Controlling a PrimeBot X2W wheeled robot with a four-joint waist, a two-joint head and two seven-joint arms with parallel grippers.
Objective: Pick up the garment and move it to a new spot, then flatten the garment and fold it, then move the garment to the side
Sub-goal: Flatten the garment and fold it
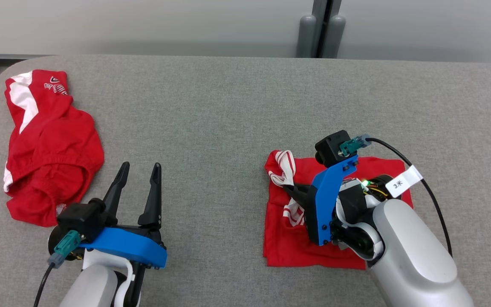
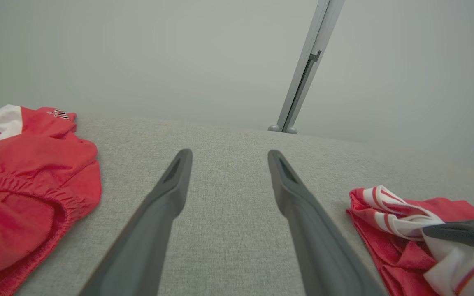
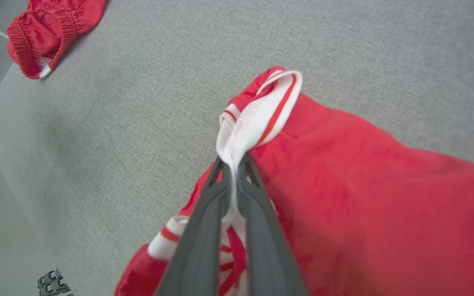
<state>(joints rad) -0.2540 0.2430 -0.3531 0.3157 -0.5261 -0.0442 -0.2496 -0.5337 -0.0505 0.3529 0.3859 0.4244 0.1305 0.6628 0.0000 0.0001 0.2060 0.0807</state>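
Observation:
The garment (image 1: 286, 249) is red with a white, red-striped band (image 3: 261, 111). It lies roughly folded on the grey table, right of centre. My right gripper (image 1: 291, 188) comes in from the lower right and is shut on that band; the right wrist view has the white cloth pinched between the fingertips of this gripper (image 3: 231, 160) and lifted a little. The garment (image 2: 385, 246) also lies at the lower right of the left wrist view. My left gripper (image 1: 140, 167) stands open over bare table at the lower left, holding nothing, its fingers wide apart (image 2: 229, 153).
A second red garment (image 1: 49, 149) with white patches lies crumpled at the table's left end, just left of my left gripper. The grey table (image 1: 228, 106) runs wide between the two garments. A pale wall and a grey post (image 1: 322, 30) stand behind the far edge.

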